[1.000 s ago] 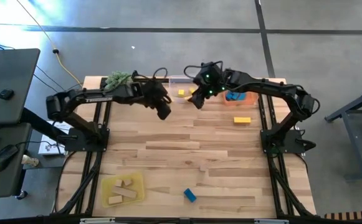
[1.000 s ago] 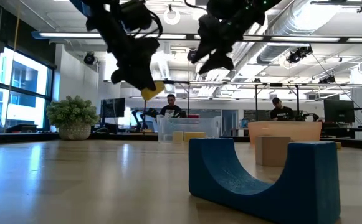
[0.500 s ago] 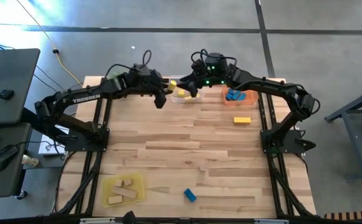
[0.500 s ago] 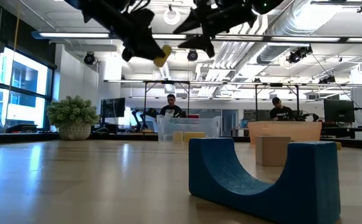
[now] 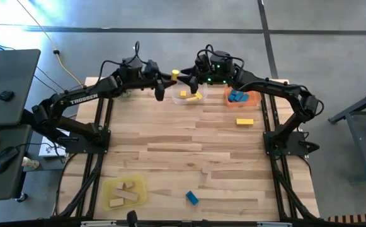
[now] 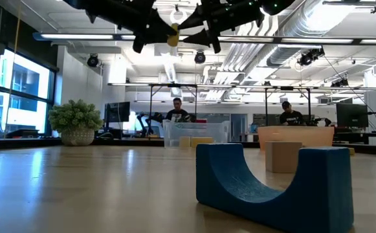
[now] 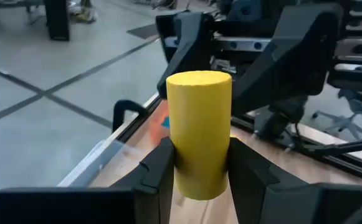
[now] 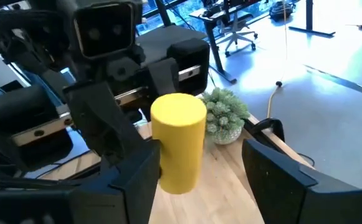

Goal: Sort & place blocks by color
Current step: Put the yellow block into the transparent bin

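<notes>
A yellow cylinder block [image 5: 175,74] hangs high above the table's far edge, near the clear tray [image 5: 181,101]. My left gripper [image 5: 168,77] is shut on it. My right gripper [image 5: 192,80] faces it from the right, open. In the right wrist view the cylinder [image 8: 178,143] stands ahead of the open fingers, close to one finger [image 8: 137,180]; whether it touches I cannot tell. Loose on the table lie a yellow bar [image 5: 244,121] and a blue arch block [image 5: 191,198]. My left gripper pinches the cylinder's round side [image 7: 196,171] between its two fingers, at the lower half. The fingers [image 7: 161,168] come nearly level from the table's left. The cylinder stands upright in the hold, its upper end free, lifted clear of the table and trays.
The clear tray holds yellow blocks [image 5: 194,96]. An orange tray [image 5: 253,99] with blue blocks stands at the far right. A yellow tray [image 5: 138,186] with plain wooden blocks sits near the front left. The green plant [image 6: 76,120] stands at the far left corner.
Both grippers have risen and tipped from pointing downward to almost level. My left gripper has carried the yellow cylinder up and toward the far edge, and the cylinder now stands between the two grippers above the clear tray.
</notes>
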